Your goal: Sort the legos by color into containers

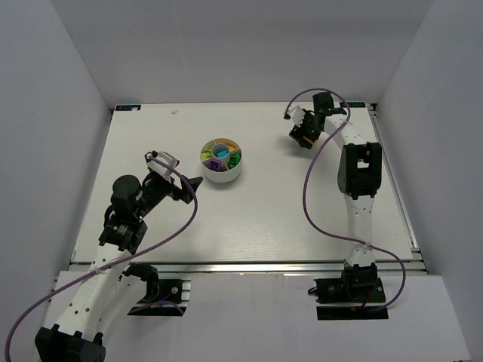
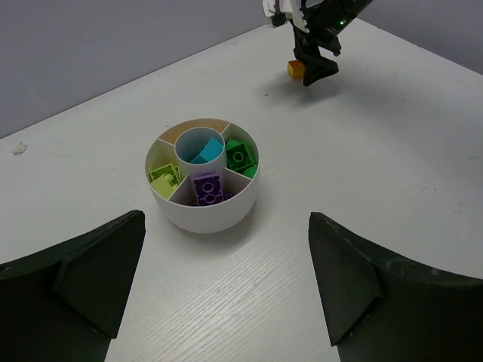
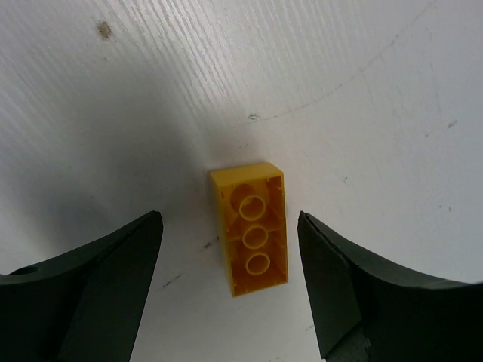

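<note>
Lime, cyan, green and purple plastic bricks [image 2: 207,187] sit sorted in round white divided dish [image 2: 204,217] mid-table; orange studded plastic brick [image 3: 251,228] remains near far-right corner, straddled ungripped by wide-open right tool [image 3: 228,223].

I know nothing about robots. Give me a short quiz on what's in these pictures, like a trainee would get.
1. True or false: the right gripper is clamped on the orange plastic brick.
2. Which colour of brick lies in the middle of the round white divided dish? A purple, B cyan, C lime.
3. Fill in: the left gripper has its jaws ____.

Key: 1 false, the brick lies on the table between open jaws, untouched. 2 B. 3 open.
</note>
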`<state>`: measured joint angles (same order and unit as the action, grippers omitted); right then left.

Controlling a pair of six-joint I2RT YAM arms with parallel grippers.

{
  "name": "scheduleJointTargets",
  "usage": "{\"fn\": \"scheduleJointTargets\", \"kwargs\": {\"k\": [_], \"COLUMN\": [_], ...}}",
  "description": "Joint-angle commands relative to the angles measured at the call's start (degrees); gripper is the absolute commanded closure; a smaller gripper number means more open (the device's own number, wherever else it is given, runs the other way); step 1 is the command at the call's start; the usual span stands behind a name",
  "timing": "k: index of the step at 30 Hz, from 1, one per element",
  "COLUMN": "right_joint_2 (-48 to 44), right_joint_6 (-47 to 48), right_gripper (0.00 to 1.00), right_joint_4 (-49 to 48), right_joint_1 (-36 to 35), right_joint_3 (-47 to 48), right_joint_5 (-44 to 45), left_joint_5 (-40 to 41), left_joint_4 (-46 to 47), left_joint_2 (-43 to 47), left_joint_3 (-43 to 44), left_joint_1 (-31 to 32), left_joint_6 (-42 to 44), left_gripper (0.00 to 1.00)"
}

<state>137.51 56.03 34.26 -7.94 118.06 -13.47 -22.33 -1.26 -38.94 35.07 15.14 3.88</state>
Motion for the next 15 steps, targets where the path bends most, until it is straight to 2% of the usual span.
{"fn": "scheduleJointTargets", "kwargs": {"k": [1, 11, 14, 15], "right_joint_2": [3.02, 4.69, 5.05, 5.39], "right_joint_6": [1.63, 0.13, 0.65, 1.01], "right_gripper": [0.23, 0.25, 0.3, 0.35], "right_joint_4": [-0.6, -3.15, -0.52, 0.71], "right_joint_1": [0.12, 0.39, 0.91, 0.83], "right_joint_3": [4.71, 4.99, 5.25, 5.42], "right_joint_5": [-0.85, -0.76, -2.16, -2.6], "left_joint_5": [-1.14, -1.14, -1.14, -1.14], "left_joint_4": [0.82, 0.82, 0.82, 0.82], "left_joint_2": [0.18, 0.0, 0.0, 0.0], "left_joint_3": [-0.44, -0.53, -0.53, -0.53], "left_joint_1": [0.24, 0.24, 0.24, 0.24], "left_joint_6": [0.6, 0.95, 1.04, 1.04], "left_gripper": [0.02, 0.02, 0.02, 0.02]}}
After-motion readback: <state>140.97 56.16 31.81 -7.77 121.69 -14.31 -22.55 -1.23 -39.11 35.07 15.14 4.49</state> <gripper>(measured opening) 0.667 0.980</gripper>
